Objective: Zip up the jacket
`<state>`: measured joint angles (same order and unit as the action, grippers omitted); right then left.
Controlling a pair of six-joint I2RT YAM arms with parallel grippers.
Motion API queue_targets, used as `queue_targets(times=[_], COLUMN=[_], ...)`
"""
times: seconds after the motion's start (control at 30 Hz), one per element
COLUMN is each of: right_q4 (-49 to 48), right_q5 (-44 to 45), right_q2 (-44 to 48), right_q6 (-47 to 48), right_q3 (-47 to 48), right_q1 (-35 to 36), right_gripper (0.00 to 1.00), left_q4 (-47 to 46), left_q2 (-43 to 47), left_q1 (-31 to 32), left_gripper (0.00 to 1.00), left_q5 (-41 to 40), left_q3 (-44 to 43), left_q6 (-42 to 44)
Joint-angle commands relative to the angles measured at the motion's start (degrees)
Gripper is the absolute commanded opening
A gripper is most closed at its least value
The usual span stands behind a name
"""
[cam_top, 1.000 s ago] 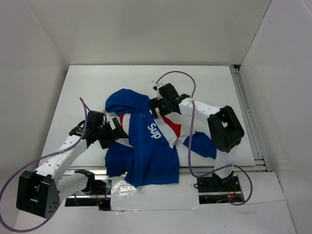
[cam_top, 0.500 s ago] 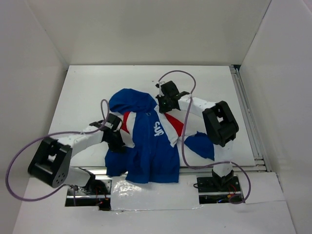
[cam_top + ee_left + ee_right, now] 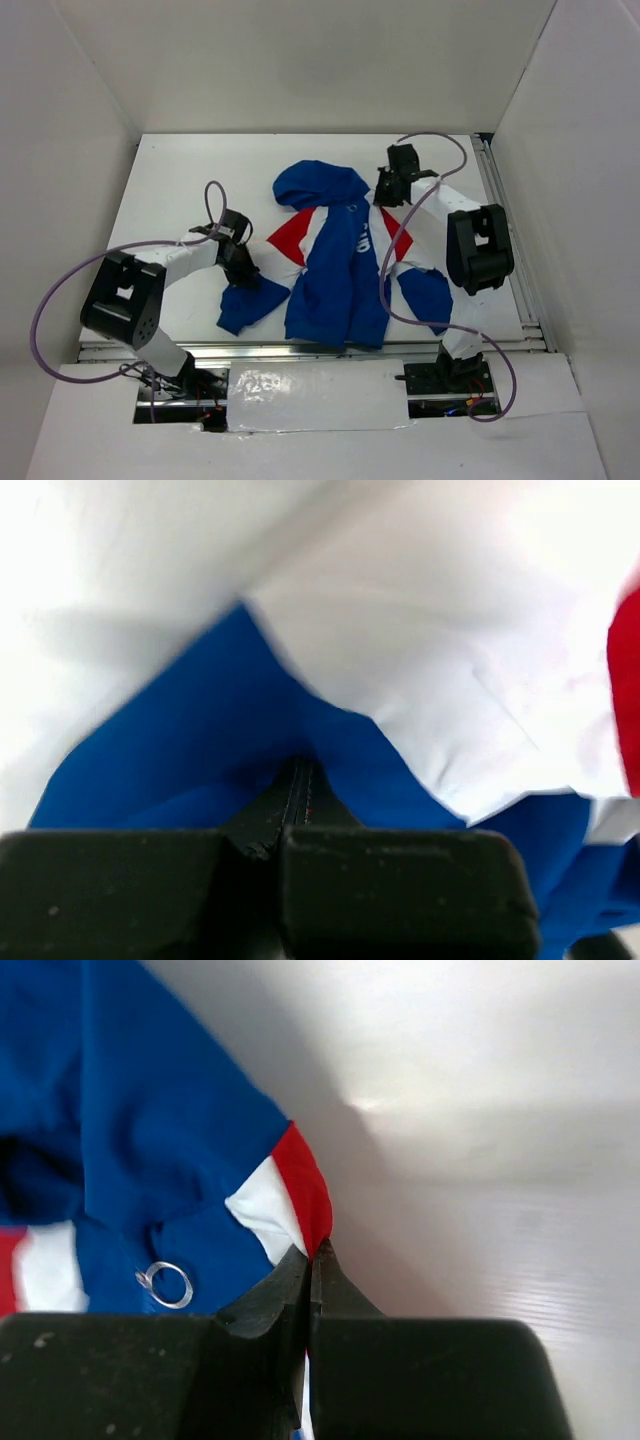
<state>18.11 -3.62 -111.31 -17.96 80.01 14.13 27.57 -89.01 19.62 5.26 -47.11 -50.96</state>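
Lying spread on the white table [image 3: 180, 170], the jacket [image 3: 335, 275] takes the middle of the top view, its blue hem toward the lower edge of the frame, just above the metal rail [image 3: 300, 348] in front of the arm bases. One blue sleeve [image 3: 250, 300] sits at the lower left of the garment, the other sleeve [image 3: 428, 298] at the lower right. Front not zipped: a blue panel with white lettering [image 3: 362, 238] runs down the centre, and red and white chest panels fan out on either side. The left gripper [image 3: 243, 268] is left of centre, at the jacket's left-hand edge where the sleeve meets the white panel. The left wrist view shows its fingers [image 3: 400, 890] pressed together with a fold of blue fabric pinched between them, white cloth beyond and a strip of red at the right border. A purple cable [image 3: 60, 300] loops from the left arm toward the left edge of the frame. Farther up, the right gripper [image 3: 386, 190] is at the upper right of the garment, beside the hood [image 3: 318, 185]. The right wrist view shows its jaws closed tight on a corner of the red-and-white edge, with a small metal ring [image 3: 166, 1284] on the blue cloth just left of the tips. The hood points toward the top of the frame.
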Motion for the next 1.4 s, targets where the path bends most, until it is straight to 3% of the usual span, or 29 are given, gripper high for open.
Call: queue_targets(times=[0.0,0.07,0.13,0.17,0.23,0.27,0.43,0.57,0.6,0.77,0.87,0.97,1.03,1.07,1.1,1.17,1.2,1.3,1.37], right_q4=[1.30,4.64,4.57,4.05,4.39,5.17,6.06,7.12,6.25,5.19,3.96,4.83,1.33,-0.60,-3.05,-2.56,-1.51,-2.89,-5.18], right_q5=[8.69,14.95,13.83,13.46,14.16,14.34,15.83,16.98,15.93,12.94,9.25,11.78,3.95,0.49,-1.46,-0.96,0.09,-0.51,-3.67], right_q2=[-0.13,-1.89,-2.25,-2.07,-1.55,-0.50,7.05,18.80,24.33,34.21,38.87,44.32,49.24,50.30,51.62,51.80,52.07,54.42,56.80], right_q6=[-8.13,-11.84,-11.32,-10.88,-10.09,-9.73,-5.61,-7.61,-11.01,-17.01,-20.27,-23.51,-23.53,-24.66,-25.54,-28.69,-29.58,-33.01,-35.82], right_q3=[5.06,6.91,7.01,7.00,7.88,8.23,4.38,-5.28,-14.96,-25.40,-32.00,-37.44,-40.18,-42.89,-43.87,-45.54,-46.16,-49.85,-54.59], right_q1=[-3.40,-4.37,-4.64,-4.64,-4.73,-4.73,-2.18,4.56,8.42,13.55,16.89,19.96,19.36,19.01,19.18,19.79,20.23,20.32,20.15], right_gripper=[0.00,0.00,0.21,0.39,0.58,0.75,1.00,1.00,1.00,1.00,1.00,1.00,1.00,1.00,1.00,1.00,1.00,1.00,1.00], left_q4=[-3.49,-2.70,-3.75,-5.32,-5.42,-5.08,-3.93,-3.94,-0.88,5.20,2.59,-1.73,-1.65,-0.69,0.02,-1.72,-3.04,-7.79,-10.42], left_q2=[-4.67,-8.53,-11.26,-12.14,-15.38,-16.45,-21.02,-25.85,-32.30,-37.37,-33.70,-21.78,-17.45,-13.59,-11.90,-6.82,-5.40,-0.03,3.66], left_q1=[-1.25,-1.77,-3.09,-3.79,-6.69,-7.57,-12.49,-15.12,-16.53,-17.86,-17.51,-15.84,-13.65,-10.94,-9.09,-3.20,1.26,7.43,12.45], left_gripper=[0.00,0.00,0.00,0.00,0.00,0.00,0.00,0.00,0.00,0.00,0.00,0.00,0.22,0.48,0.60,0.80,0.99,0.99,0.99], left_q5=[-0.06,-0.51,0.10,0.37,0.11,-0.07,-1.22,-0.78,1.66,1.78,3.44,7.22,6.88,5.48,6.25,10.10,15.17,21.17,21.02], left_q3=[-4.56,-7.62,-9.22,-11.14,-13.87,-17.10,-24.95,-32.76,-39.22,-50.87,-48.35,-41.50,-38.50,-36.67,-35.78,-30.62,-28.41,-20.51,-15.75], left_q6=[2.71,2.88,4.37,4.99,5.61,6.22,6.66,8.51,9.64,10.71,11.75,12.73,13.69,13.26,12.99,14.13,14.39,13.35,10.63])
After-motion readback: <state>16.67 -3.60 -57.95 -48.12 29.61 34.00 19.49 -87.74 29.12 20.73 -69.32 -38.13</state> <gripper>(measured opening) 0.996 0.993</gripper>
